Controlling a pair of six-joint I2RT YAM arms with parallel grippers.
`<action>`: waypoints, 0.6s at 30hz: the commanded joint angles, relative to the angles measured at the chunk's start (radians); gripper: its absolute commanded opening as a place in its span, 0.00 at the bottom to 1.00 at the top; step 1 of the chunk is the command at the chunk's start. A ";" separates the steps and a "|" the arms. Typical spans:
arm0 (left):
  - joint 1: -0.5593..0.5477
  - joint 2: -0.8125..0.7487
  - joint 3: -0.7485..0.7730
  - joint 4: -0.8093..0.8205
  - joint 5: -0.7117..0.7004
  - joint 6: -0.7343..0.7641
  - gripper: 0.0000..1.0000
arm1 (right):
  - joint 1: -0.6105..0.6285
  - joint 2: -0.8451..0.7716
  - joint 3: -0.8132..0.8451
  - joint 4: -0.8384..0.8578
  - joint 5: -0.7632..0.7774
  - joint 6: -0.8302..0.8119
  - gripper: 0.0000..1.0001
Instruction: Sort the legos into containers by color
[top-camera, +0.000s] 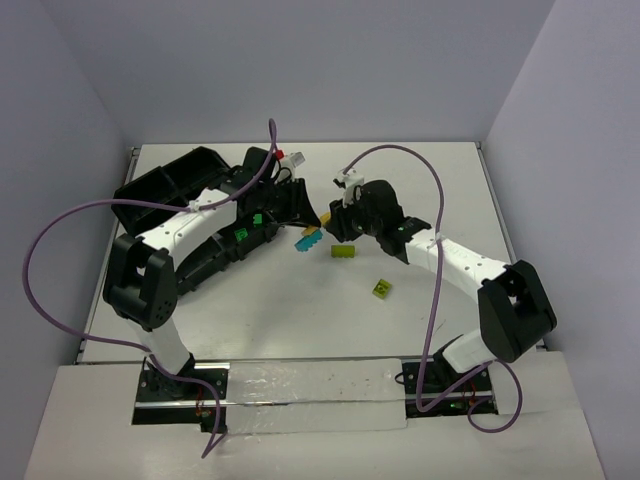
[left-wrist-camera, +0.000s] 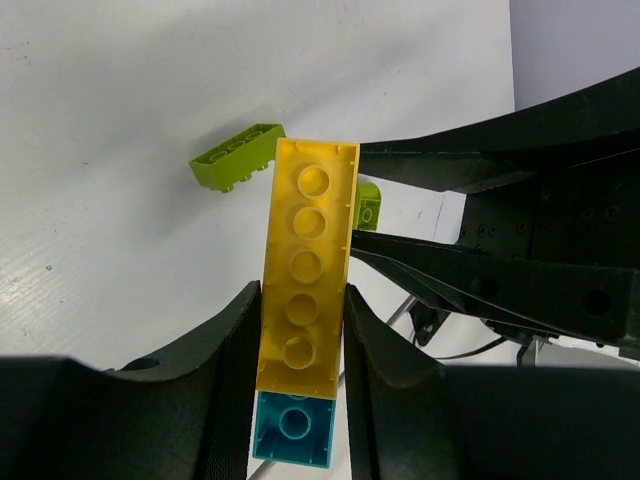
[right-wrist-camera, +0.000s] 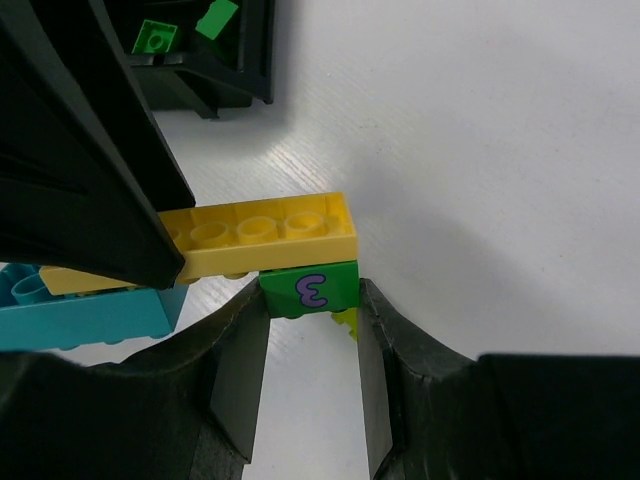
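**Both grippers closed on one joined stack, mid-table**

Left gripper (left-wrist-camera: 300, 295): closed. Its fingers (left-wrist-camera: 235, 350) press both long sides of the yellow brick (left-wrist-camera: 305, 240), hollow underside facing the wrist camera. A cyan brick (left-wrist-camera: 293, 430) sits under the yellow one, at the end nearest the wrist, also between the fingers.

Right gripper (right-wrist-camera: 312, 295): closed. Its fingers (right-wrist-camera: 240, 360) clamp a green brick (right-wrist-camera: 308, 280) with a purple mark on its side. The green brick is attached beneath the far end of the yellow brick. The two grippers meet tip to tip, each on one end of the stack.

Stack position: centre of the table (top-camera: 300, 320), just right of the tray (top-camera: 160, 185). It is held clear of the surface.

Loose pieces: a lime brick (top-camera: 344, 251) lies on the table just beside the stack, under the right gripper. A second lime brick (top-camera: 381, 289) lies further toward the near edge, apart from both grippers.

Tray: at the left, partly under the left arm. The right wrist view shows green pieces (right-wrist-camera: 155, 38) inside it; which compartment, cannot tell.
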 joint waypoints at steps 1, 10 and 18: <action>0.009 -0.007 0.063 0.010 -0.059 -0.047 0.00 | -0.025 -0.033 -0.048 -0.038 0.148 0.035 0.00; 0.009 0.044 0.074 0.026 -0.136 -0.071 0.00 | -0.031 -0.066 -0.080 -0.030 0.171 0.077 0.00; 0.009 0.091 0.078 0.034 -0.206 -0.078 0.00 | -0.037 0.003 -0.055 -0.038 0.206 0.153 0.00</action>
